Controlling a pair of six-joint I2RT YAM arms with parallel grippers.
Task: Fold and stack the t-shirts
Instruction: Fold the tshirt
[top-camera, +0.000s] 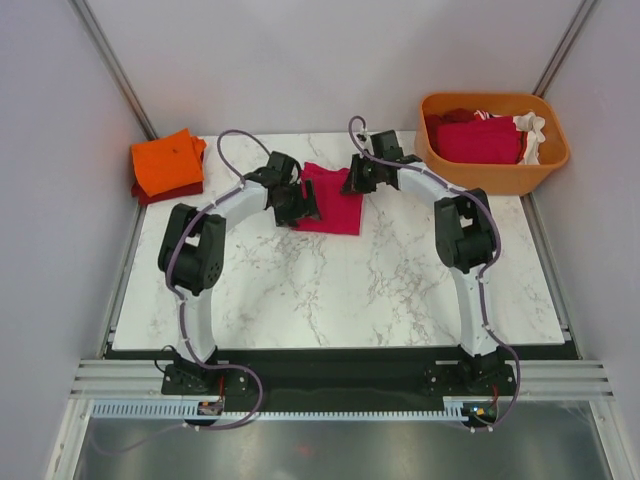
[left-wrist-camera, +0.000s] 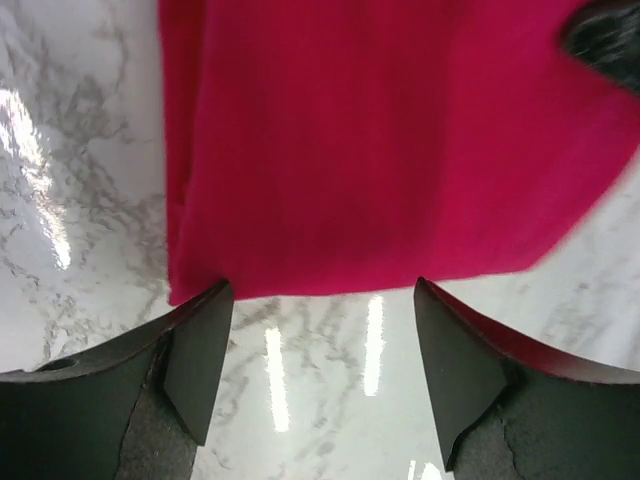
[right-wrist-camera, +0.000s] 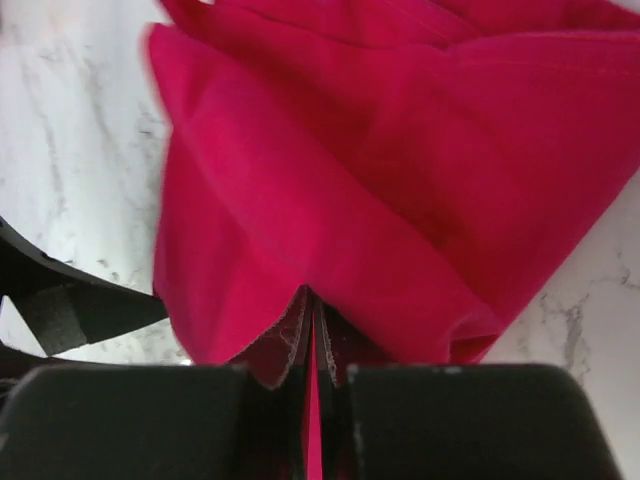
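A crimson-pink t-shirt (top-camera: 334, 200), folded small, lies at the back middle of the marble table (top-camera: 330, 290). My right gripper (top-camera: 358, 176) is shut on the shirt's far right edge; in the right wrist view the cloth (right-wrist-camera: 400, 170) bunches up from the closed pads (right-wrist-camera: 296, 335). My left gripper (top-camera: 303, 207) is open and empty at the shirt's left edge; in the left wrist view the shirt (left-wrist-camera: 390, 150) lies just beyond the spread fingers (left-wrist-camera: 195, 350). A folded orange shirt (top-camera: 167, 161) lies on a dark red one (top-camera: 170, 192) at the back left.
An orange plastic tub (top-camera: 493, 143) at the back right holds dark red (top-camera: 475, 140) and white (top-camera: 532, 130) shirts. Grey walls close both sides; the table's front edge runs along the arm bases.
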